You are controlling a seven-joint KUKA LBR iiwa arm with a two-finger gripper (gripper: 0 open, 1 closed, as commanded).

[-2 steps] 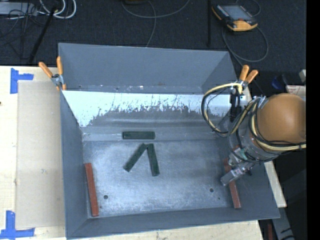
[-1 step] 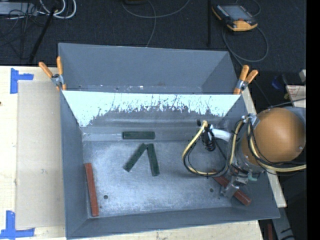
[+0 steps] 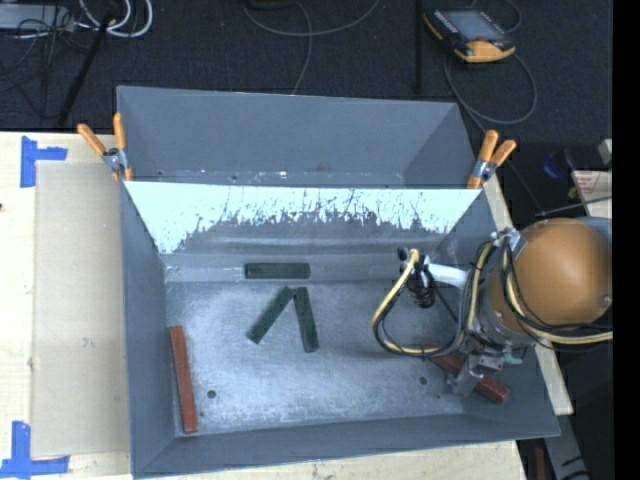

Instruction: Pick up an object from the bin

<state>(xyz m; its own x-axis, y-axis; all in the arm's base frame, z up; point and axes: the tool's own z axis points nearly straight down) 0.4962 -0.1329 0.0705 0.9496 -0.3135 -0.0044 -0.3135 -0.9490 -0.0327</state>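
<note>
Where the arm [image 3: 560,278] reaches in from the right, its pincer [image 3: 472,370] sits low over the near right corner of the bin [image 3: 300,143], just above a small reddish-brown piece [image 3: 492,391]; the wrist and its looping cables [image 3: 392,313] hide the working end, so I cannot tell whether the pincer is apart, together or clamped on anything. What shows of the piece is a short stretch on the bin floor; its long axis seems to slant from far left to near right, with the visible end pointing toward that corner.

Well apart, along the left wall, lies a long reddish-brown bar [image 3: 182,378], running far to near with its near end leaning slightly right. Near the middle, a crosswise green bar [image 3: 277,270] lies left to right; just nearer, a left slanting green bar [image 3: 270,318] and a right slanting green bar [image 3: 305,320] meet at their far ends like an upturned V.
</note>
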